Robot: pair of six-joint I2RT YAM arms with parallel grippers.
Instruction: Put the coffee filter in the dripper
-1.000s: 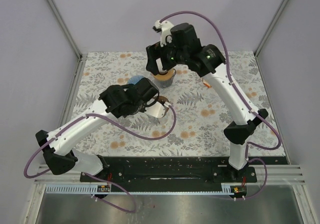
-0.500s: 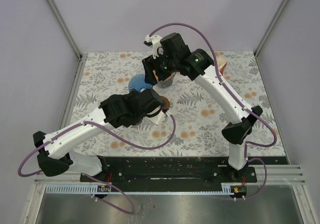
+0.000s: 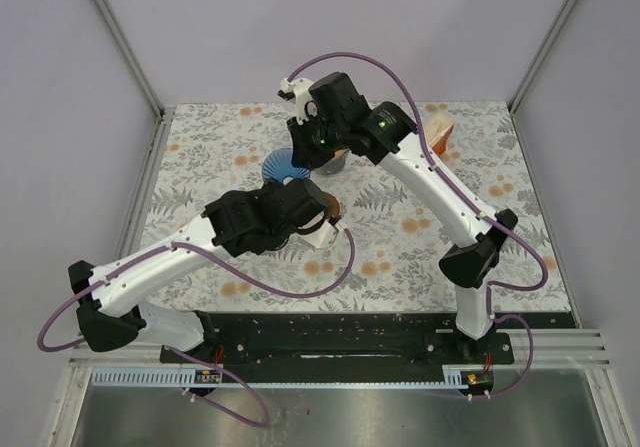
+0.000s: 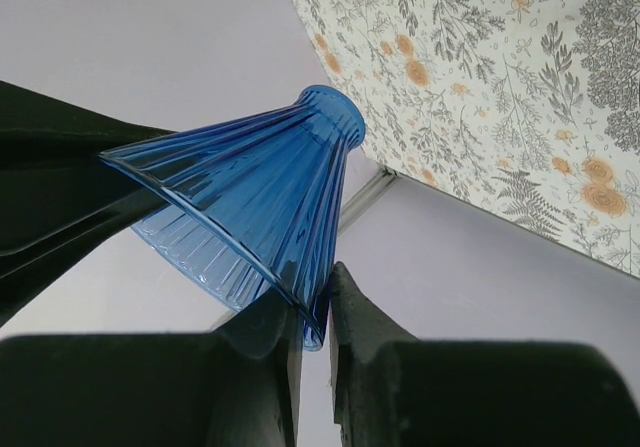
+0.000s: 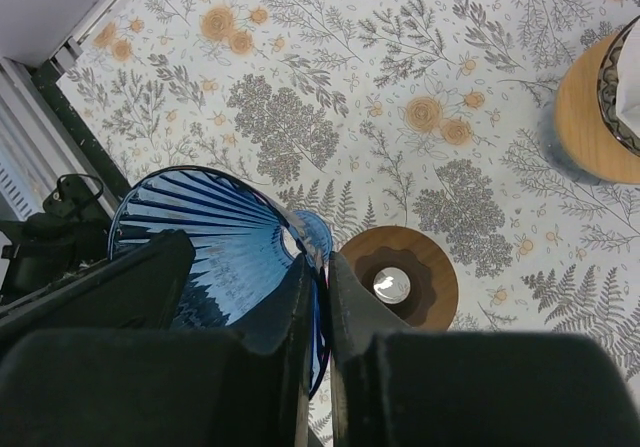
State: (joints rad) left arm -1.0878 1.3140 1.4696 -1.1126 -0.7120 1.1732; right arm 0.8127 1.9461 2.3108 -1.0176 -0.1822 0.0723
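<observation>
The dripper [image 3: 283, 167], a blue ribbed glass cone, hangs tilted above the table between both arms. My left gripper [image 4: 315, 307] is shut on the edge of its wide rim [image 4: 300, 317]. My right gripper [image 5: 322, 277] is shut on the edge of its wide rim too. A pale brownish paper piece [image 3: 440, 130] at the back right may be the coffee filter; I cannot tell for sure. Nothing lies inside the dripper.
A round wooden ring with a centre hole [image 5: 397, 279] lies on the floral cloth just right of the dripper. A wooden-topped holder with a dark rim [image 5: 600, 117] stands farther back. The enclosure's metal frame [image 3: 140, 177] borders the cloth on the left.
My right gripper moved left from above the wooden-topped holder to the dripper and shut on its rim. The left arm shifted slightly, still holding the dripper.
</observation>
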